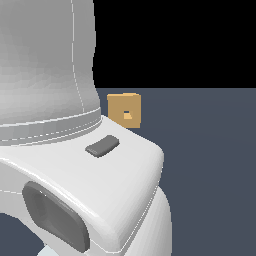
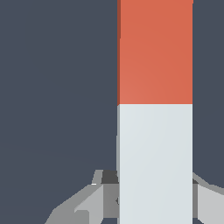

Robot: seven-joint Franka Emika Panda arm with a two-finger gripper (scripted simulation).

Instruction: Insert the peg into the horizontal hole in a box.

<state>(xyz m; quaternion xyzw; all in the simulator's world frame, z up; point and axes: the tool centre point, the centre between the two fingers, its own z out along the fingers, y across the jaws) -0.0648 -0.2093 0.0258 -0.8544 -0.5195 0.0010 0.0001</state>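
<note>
The peg (image 2: 155, 52) fills the wrist view as a long flat bar, red-orange on one half and white (image 2: 155, 162) on the other. My gripper (image 2: 151, 186) holds the white half, and its grey fingers (image 2: 108, 178) press against both sides with no gap showing. In the exterior view the tan box (image 1: 124, 111) stands on the dark floor behind the arm. Its small dark square hole (image 1: 128, 115) sits mid-face. In that view the arm hides both peg and gripper.
The white arm body (image 1: 60, 150) takes up most of the exterior view's left and foreground. Dark grey-blue floor (image 1: 210, 165) stretches to the exterior view's right of the box.
</note>
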